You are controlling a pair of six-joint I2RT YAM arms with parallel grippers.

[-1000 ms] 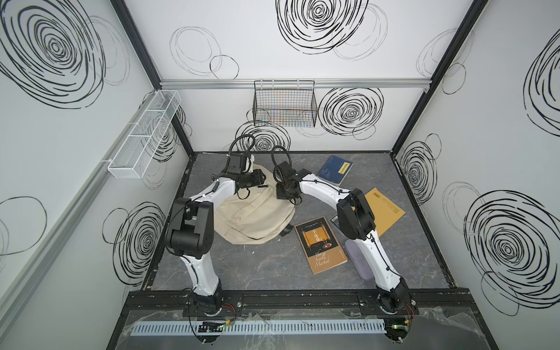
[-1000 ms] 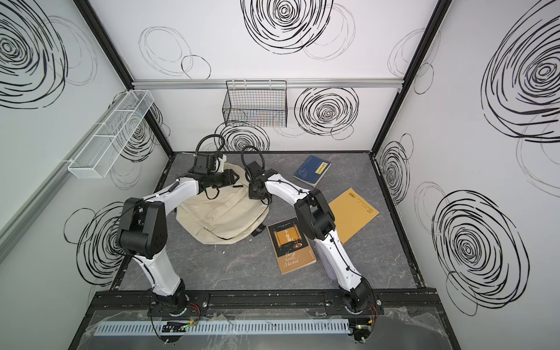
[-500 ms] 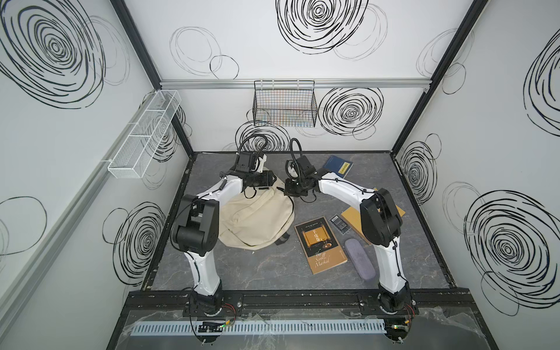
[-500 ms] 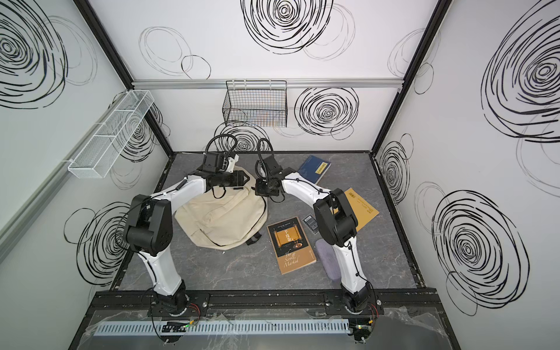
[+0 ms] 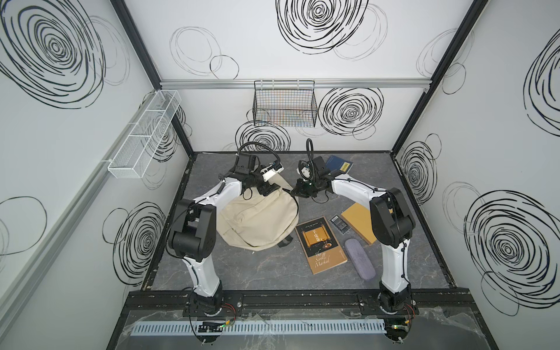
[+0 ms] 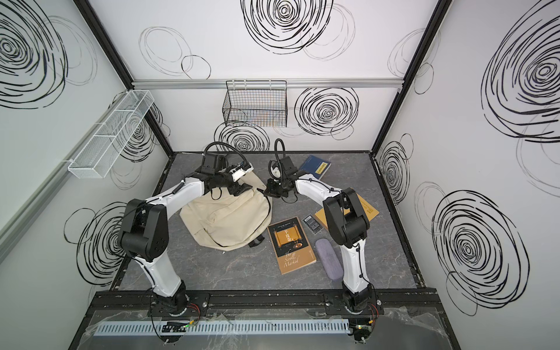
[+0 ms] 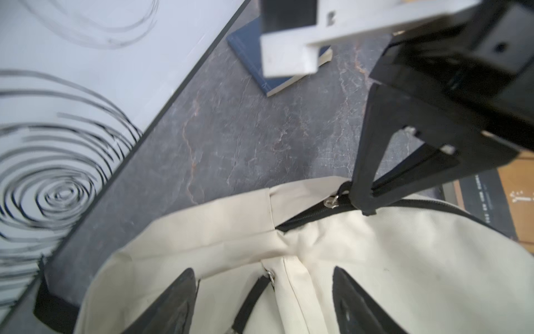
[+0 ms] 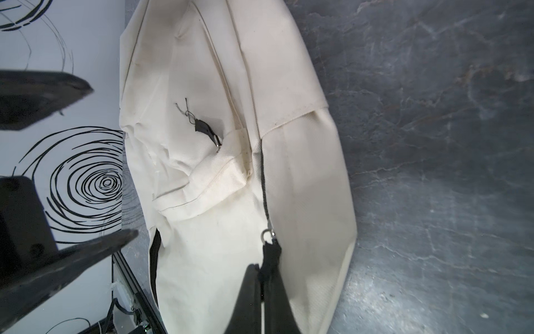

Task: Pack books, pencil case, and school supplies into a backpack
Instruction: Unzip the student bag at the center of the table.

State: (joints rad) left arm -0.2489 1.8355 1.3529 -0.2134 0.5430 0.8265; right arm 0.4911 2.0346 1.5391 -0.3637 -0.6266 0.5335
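The cream backpack [image 5: 257,218] [image 6: 224,218] lies left of centre in both top views. My right gripper [image 8: 264,270] [image 5: 295,192] is shut on its black zipper pull [image 8: 270,254] at the bag's far right edge. Above the top of the backpack [image 7: 375,260], my left gripper [image 7: 261,271] [image 5: 268,189] is open, with the cream carry loop [image 7: 291,283] lying between its fingers. The navy book [image 5: 339,165] lies at the back. The brown book [image 5: 321,245], mustard book [image 5: 360,221], dark supplies packet [image 5: 341,224] and lavender pencil case [image 5: 360,262] lie to the right.
A black wire basket [image 5: 285,106] hangs on the back wall and a white wire shelf [image 5: 145,136] on the left wall. My right arm's elbow [image 5: 391,221] stands over part of the mustard book. Dark marbled tabletop [image 5: 257,272] lies in front of the bag.
My left gripper has opened wider over the bag's top. The right gripper has moved right with the zipper pull, and its elbow has swung right, uncovering the packet and pencil case.
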